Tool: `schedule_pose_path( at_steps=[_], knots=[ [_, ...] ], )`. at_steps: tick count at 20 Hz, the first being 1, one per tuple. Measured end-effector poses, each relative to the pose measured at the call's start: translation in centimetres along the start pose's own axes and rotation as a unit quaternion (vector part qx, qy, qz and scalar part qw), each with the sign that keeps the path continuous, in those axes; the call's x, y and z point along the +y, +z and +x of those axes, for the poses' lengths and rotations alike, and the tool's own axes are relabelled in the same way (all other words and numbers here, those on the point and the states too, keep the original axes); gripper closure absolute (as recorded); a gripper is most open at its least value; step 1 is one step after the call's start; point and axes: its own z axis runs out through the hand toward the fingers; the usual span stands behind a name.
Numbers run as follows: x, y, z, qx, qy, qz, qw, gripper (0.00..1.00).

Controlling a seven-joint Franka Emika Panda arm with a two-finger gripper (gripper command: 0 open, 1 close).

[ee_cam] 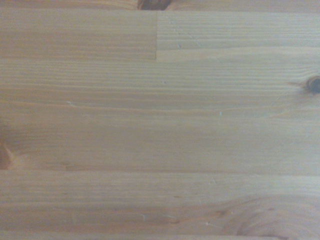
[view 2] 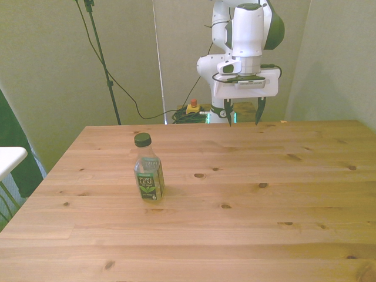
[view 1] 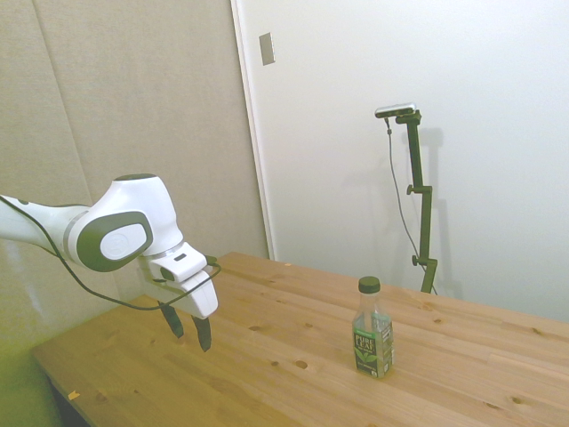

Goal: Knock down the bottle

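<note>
Hovering above the wooden table [view 2: 247, 194], my gripper [view 2: 242, 119] has its two fingers spread wide and grips nothing. The bottle [view 2: 148, 168] stands upright on the table, well apart from me, toward the front view's left, cap on top.
</note>
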Motion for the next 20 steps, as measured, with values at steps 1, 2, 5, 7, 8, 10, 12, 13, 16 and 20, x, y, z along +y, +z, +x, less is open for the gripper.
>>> schedule_pose_path(
  at_steps=[1, 2, 5, 7, 8, 10, 12, 13, 16, 20],
  knots=[
    [0.0, 0.0, 0.0, 0.000, 0.000, 0.000, 1.0000, 0.00],
    [0.1, 0.2, 0.0, 0.000, -0.001, -0.003, 1.0000, 0.00],
    [1.2, 0.4, 1.5, 0.008, 0.005, -0.015, 0.9998, 0.00],
    [2.7, -0.1, 3.9, 0.021, 0.017, -0.019, 0.9995, 0.00],
    [3.4, -0.5, 5.2, 0.028, 0.023, -0.020, 0.9991, 0.00],
    [4.8, -1.4, 7.8, 0.039, 0.033, -0.018, 0.9985, 0.00],
    [6.1, -2.4, 10.4, 0.050, 0.041, -0.010, 0.9978, 0.00],
    [6.6, -2.8, 11.7, 0.056, 0.045, -0.006, 0.9974, 0.00],
    [7.9, -4.0, 15.2, 0.072, 0.057, 0.002, 0.9958, 0.00],
    [8.0, -5.3, 18.3, 0.083, 0.065, 0.003, 0.9944, 0.00]
  ],
)
